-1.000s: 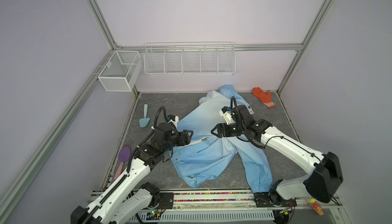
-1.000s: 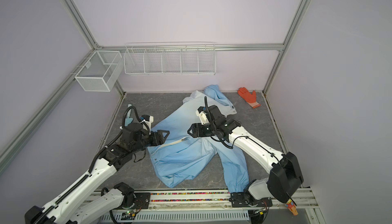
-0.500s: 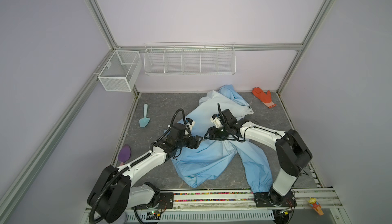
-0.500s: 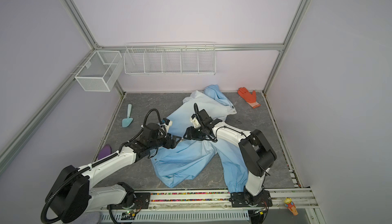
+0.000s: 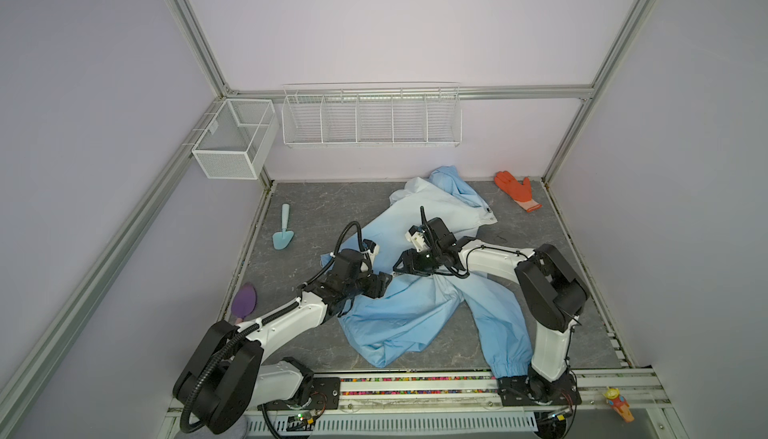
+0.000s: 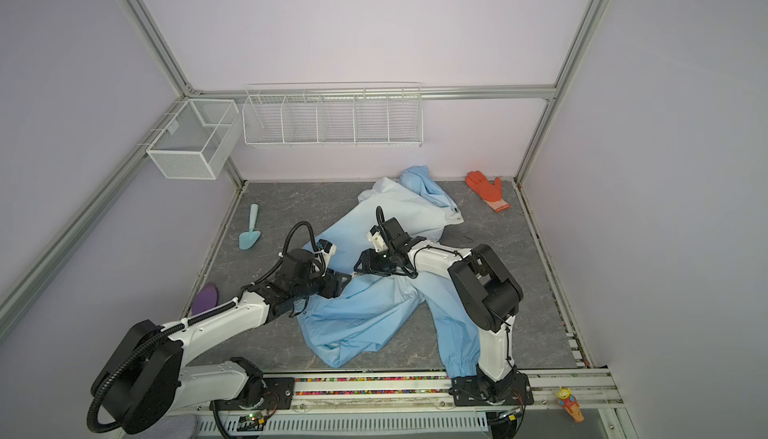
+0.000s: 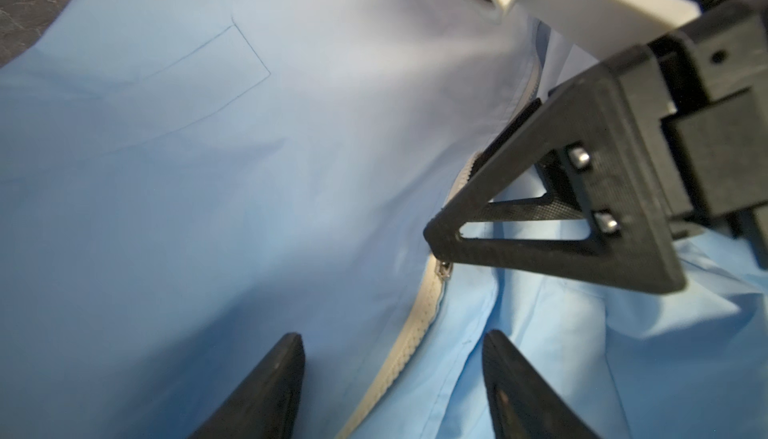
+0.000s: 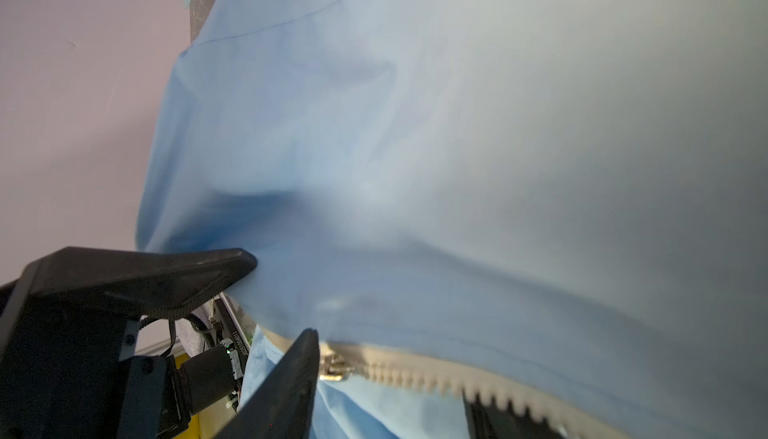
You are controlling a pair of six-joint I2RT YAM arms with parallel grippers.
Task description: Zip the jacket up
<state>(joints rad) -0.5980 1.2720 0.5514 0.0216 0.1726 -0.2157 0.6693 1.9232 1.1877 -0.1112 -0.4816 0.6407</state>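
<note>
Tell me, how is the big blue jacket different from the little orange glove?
The thin light-blue jacket is far bigger than the small orange glove. The jacket lies crumpled across the middle of the grey tabletop; the glove lies flat near the back right corner. The left end effector and right end effector are at the jacket's white zipper; nothing touches the glove. Both are for wearing.

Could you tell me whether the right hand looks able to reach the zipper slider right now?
Probably yes: the right hand sits right at the zipper slider, nothing between them; the left hand straddles the tape farther along.
</note>
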